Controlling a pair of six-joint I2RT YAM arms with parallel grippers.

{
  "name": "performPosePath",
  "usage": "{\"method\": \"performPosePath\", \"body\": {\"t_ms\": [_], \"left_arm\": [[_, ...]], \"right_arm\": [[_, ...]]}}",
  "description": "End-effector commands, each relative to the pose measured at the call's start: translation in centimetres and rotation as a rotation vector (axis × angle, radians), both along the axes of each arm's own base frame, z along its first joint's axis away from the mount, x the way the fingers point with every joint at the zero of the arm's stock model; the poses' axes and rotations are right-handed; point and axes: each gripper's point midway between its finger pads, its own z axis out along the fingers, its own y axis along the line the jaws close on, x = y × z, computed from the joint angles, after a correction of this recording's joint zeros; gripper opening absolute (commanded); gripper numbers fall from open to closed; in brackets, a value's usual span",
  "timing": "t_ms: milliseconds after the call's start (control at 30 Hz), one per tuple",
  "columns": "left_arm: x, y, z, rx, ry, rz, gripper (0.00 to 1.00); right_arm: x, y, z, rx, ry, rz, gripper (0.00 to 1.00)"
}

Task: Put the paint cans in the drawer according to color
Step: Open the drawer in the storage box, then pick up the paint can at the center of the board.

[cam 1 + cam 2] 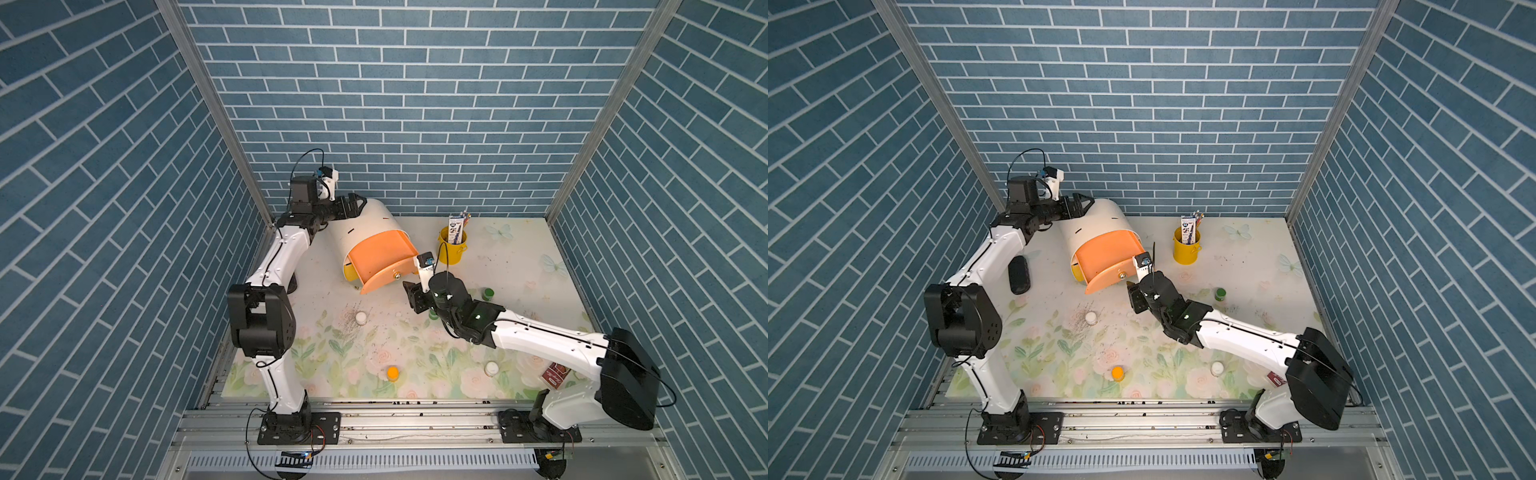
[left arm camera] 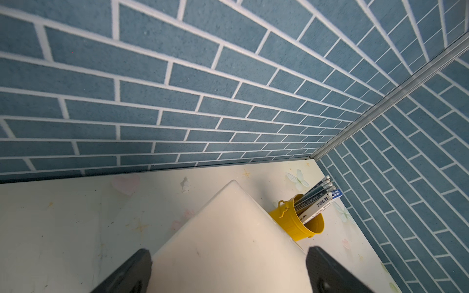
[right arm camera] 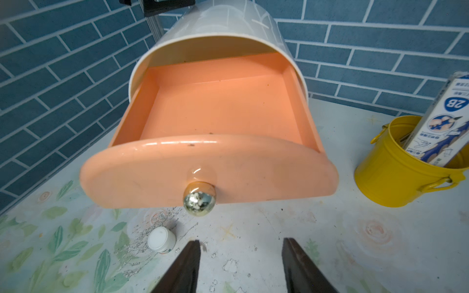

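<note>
Peach drawer (image 3: 223, 109) stands out of cream cabinet (image 1: 365, 224), empty. Right hand (image 3: 241, 241): fingers apart, gripping nothing, just short of brass knob (image 3: 199, 200). Left hand (image 2: 229, 250): spread wide, straddling cabinet's arch top. On bench (image 1: 519, 257): white-lidded can (image 1: 360, 318) near drawer front; orange-lidded can (image 1: 392, 373) and second white-lidded can (image 1: 491, 368) at front; green-lidded can (image 1: 487, 293) beside right arm.

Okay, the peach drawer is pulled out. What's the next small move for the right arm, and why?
Probably swing the right end effector to the orange-lidded can near the front edge and grasp it: the peach drawer stands open and empty, and the jaws are open, clear of its knob.
</note>
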Motion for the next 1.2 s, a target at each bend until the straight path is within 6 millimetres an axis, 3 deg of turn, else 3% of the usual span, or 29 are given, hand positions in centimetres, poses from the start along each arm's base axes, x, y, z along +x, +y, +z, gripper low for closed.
{"method": "performPosePath", "body": {"t_ms": [0,100,333,633,867,1167], "left_arm": [[-2.3,-0.4,2.4,0.040,-0.030,0.014,1.00],[-4.2,-1.1,4.2,0.072,-0.069,0.034,1.00],[-10.3,-5.6,6.6,0.134,-0.137,0.007,0.99],[-19.3,-13.4,6.0,0.193,-0.180,-0.129,0.97],[-26.0,-20.7,1.6,0.251,-0.177,-0.293,0.94],[-33.1,-28.1,-7.2,0.323,-0.125,-0.505,0.90]], "right_arm": [[-0.8,-2.3,1.6,0.027,0.011,-0.048,0.56],[-1.3,-4.0,2.5,0.032,0.025,-0.083,0.56],[-1.9,-8.7,2.7,0.032,0.125,-0.191,0.54],[-1.6,-13.6,1.5,0.071,0.229,-0.273,0.54],[-1.2,-17.8,0.2,0.050,0.274,-0.374,0.55],[-1.0,-24.1,-2.2,0.087,0.311,-0.560,0.56]]}}
